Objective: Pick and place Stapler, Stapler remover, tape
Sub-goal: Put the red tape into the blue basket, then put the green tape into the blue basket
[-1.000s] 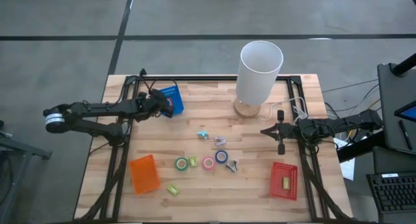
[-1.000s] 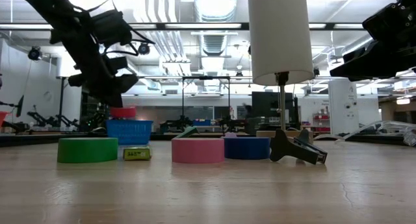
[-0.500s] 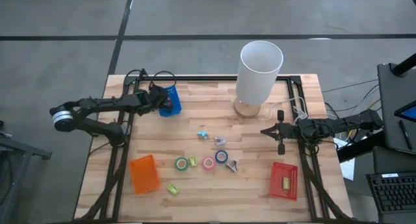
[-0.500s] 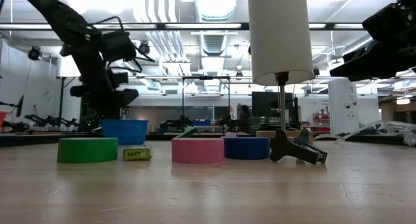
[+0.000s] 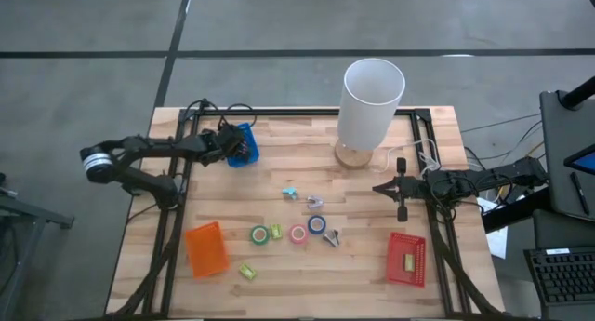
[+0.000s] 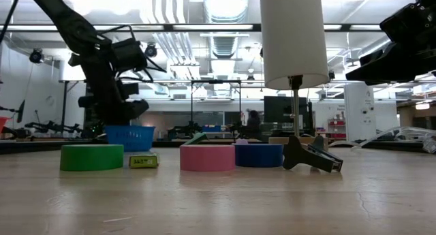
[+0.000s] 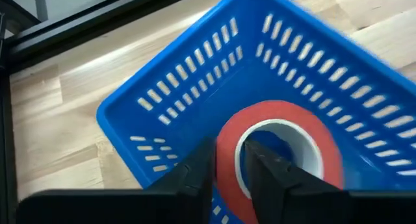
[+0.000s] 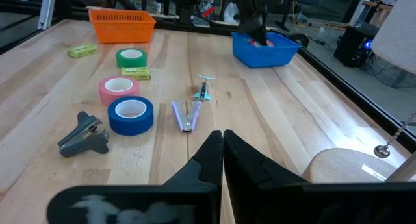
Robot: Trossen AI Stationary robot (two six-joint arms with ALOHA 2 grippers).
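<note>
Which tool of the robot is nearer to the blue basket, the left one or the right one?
The left. The left tool is inside the blue basket, its fingers around the wall of a red tape roll. The right tool waits far off, beside the lamp base.
</note>
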